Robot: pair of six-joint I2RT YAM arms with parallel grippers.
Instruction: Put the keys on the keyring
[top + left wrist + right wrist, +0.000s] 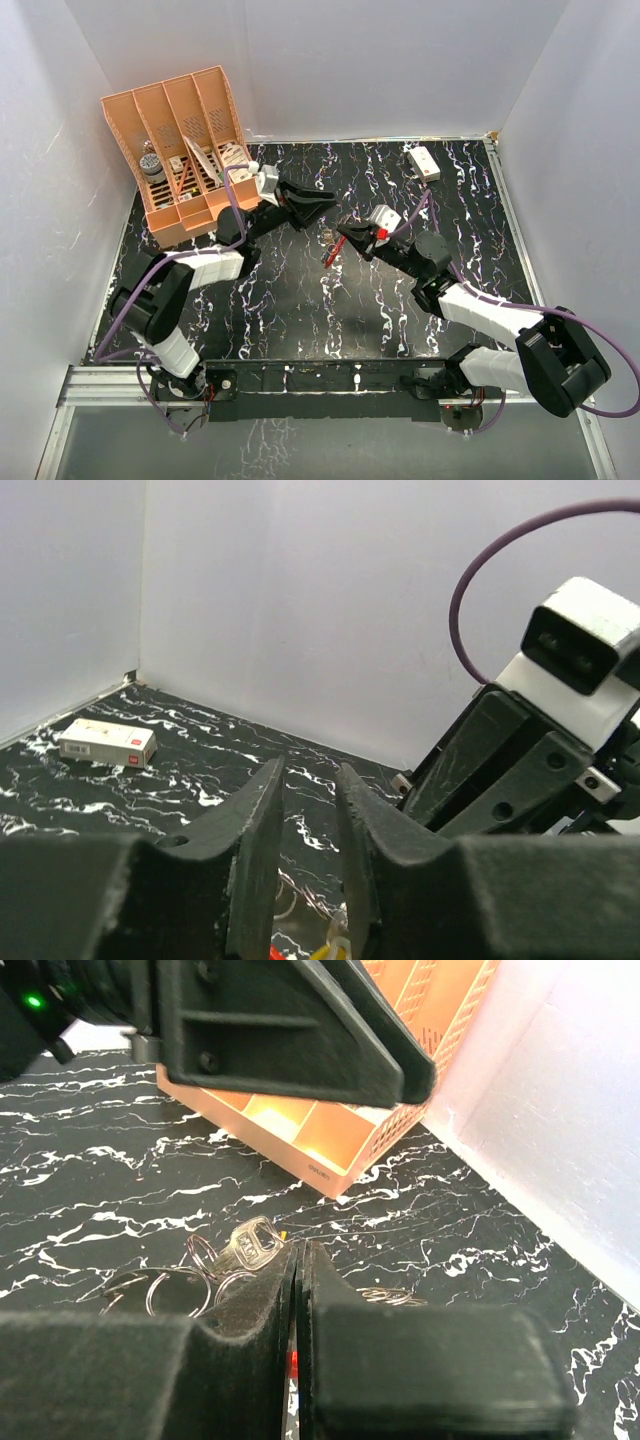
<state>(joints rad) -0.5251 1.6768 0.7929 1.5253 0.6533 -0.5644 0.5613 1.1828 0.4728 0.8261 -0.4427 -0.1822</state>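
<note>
The keys (255,1244) are shiny silvery metal, the marbled table (90,1195) glossy, the orange organizer (222,105) matt plastic.

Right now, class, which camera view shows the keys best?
Right wrist: the keys lie close and clear. Top external shows only a tiny cluster; left wrist shows barely a glint at its bottom edge.

Left arm (205,268) and right arm (475,303) alternate white shells with black joints, each trailed by a purple cable (455,610). Claw fingers (255,850) are matte black wedges; a green light (35,1002) glows at ten o'clock.
</note>
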